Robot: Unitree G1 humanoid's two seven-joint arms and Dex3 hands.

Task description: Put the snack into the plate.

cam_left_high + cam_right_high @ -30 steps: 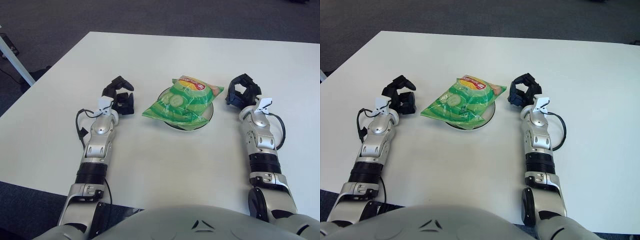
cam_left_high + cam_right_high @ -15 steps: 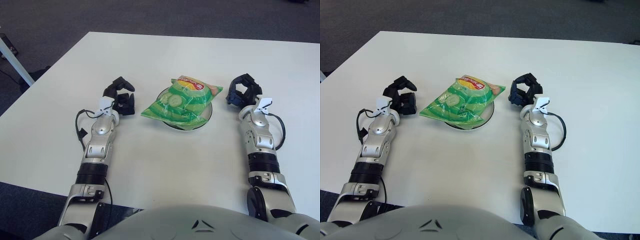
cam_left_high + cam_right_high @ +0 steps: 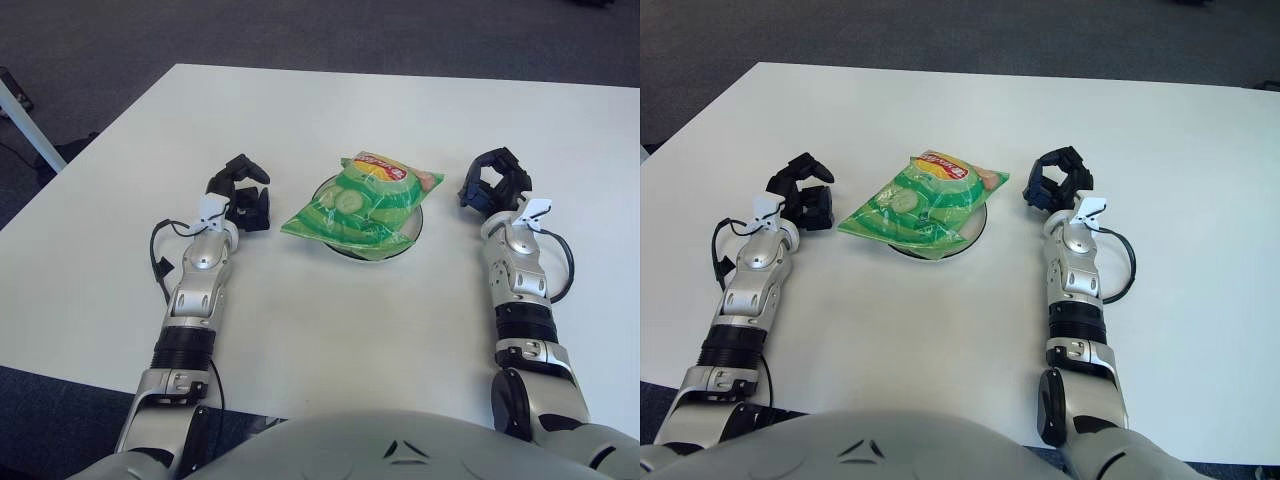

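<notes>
The snack bag (image 3: 362, 203) on the plate (image 3: 417, 226) blocks the table (image 3: 330, 330) centre — bare tabletop lies near, far, and between it and each hand (image 3: 240, 196) (image 3: 494, 184).

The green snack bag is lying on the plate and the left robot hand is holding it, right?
Not quite. The green snack bag does lie on the plate, but the left robot hand isn't holding it. The left eye view shows bare table between them; the hand is left of the bag, holding nothing.
</notes>
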